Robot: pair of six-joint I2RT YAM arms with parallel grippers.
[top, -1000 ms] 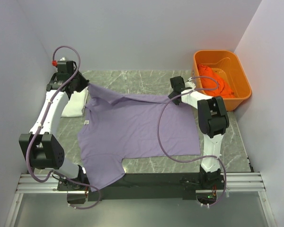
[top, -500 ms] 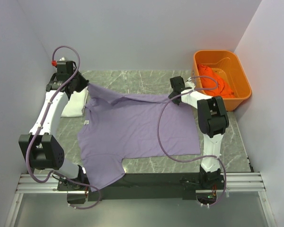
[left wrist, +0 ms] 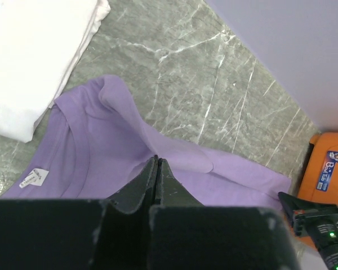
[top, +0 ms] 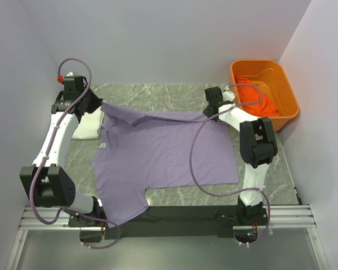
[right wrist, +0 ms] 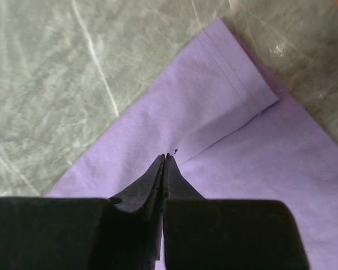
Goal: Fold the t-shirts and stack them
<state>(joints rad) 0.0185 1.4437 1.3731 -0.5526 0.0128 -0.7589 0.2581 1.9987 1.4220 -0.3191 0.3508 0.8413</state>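
Your left gripper (left wrist: 156, 162) alone is thinly pinching the far edge of the lavender t-shirt (top: 163, 152); pulling unevenly is risking a slip.

The left arm (top: 50, 140) extends along the left edge of the tabletop (top: 158, 93) toward its far-left corner. The left gripper (left wrist: 158, 161), fingers pressed together, pinches the lavender t-shirt (top: 158, 152). The right arm (top: 253, 146) reaches toward the far-right corner. The right gripper (right wrist: 165, 157), fingers likewise closed, is empty just above the same shirt.
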